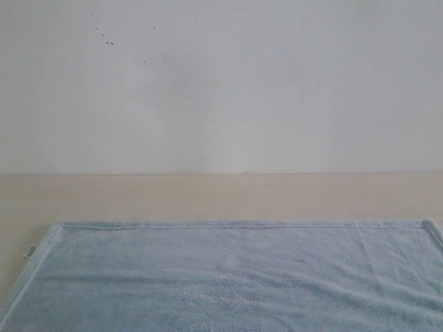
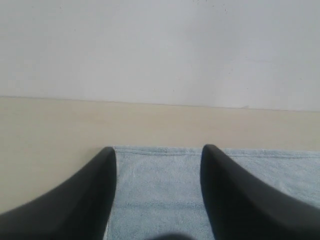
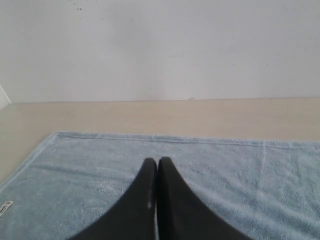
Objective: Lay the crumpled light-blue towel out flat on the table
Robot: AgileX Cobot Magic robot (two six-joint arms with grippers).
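Observation:
The light-blue towel (image 1: pixel 228 277) lies spread flat on the beige table (image 1: pixel 208 197), its far hem straight and both far corners laid out. A small whitish tag (image 1: pixel 30 251) sticks out at its left edge. No gripper shows in the exterior view. In the left wrist view my left gripper (image 2: pixel 158 152) is open above the towel (image 2: pixel 160 190), its dark fingers wide apart with only cloth seen between them. In the right wrist view my right gripper (image 3: pixel 158 162) is shut with nothing in it, above the towel (image 3: pixel 225 170); the tag (image 3: pixel 5 207) shows there too.
A white wall (image 1: pixel 221 83) rises behind the table's far edge, with a few dark specks high on it. A strip of bare table runs between the towel's far hem and the wall, and more bare table lies to the towel's left (image 2: pixel 45 145).

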